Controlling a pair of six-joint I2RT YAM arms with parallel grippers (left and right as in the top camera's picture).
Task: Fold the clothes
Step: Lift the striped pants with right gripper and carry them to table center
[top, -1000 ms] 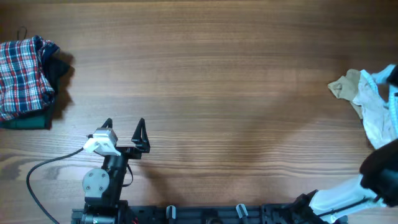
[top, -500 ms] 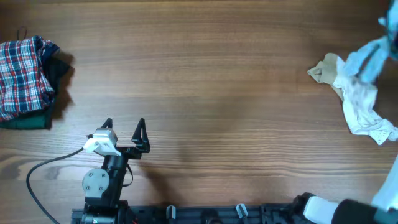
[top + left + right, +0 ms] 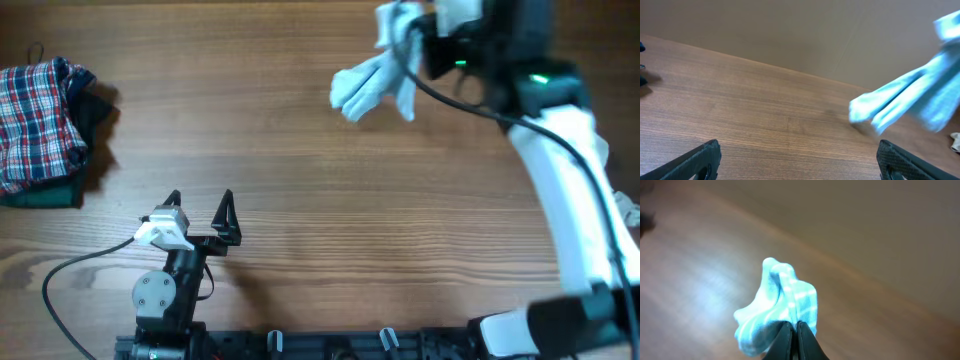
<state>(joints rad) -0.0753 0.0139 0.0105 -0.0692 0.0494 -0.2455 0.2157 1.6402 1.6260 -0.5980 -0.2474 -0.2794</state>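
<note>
Striped garment (image 3: 372, 85) off the right edge at last, swung well across to the far middle of the table (image 3: 300, 150), blurred with speed. Dangling from the right end effector (image 3: 412, 35), clamped tight on the pale blue cloth, fingers pressed together with fabric bunched above them in the wrist view. Lower end low over the wood; touching or not, cannot tell. Half a second ago: same garment out at the far right, beside the cream one. Now the right arm (image 3: 560, 170) stretched diagonally over that corner, cream piece mostly hidden in the overhead view, a bit of pale cloth (image 3: 955, 142) at the edge of the left wrist view. Left end effector (image 3: 199, 197) parked at the near left, spread wide, holding nothing, same spot as a second ago. Plaid garment (image 3: 35, 115) heaped at the far left on top of a green garment (image 3: 45, 192), unmoved.
</note>
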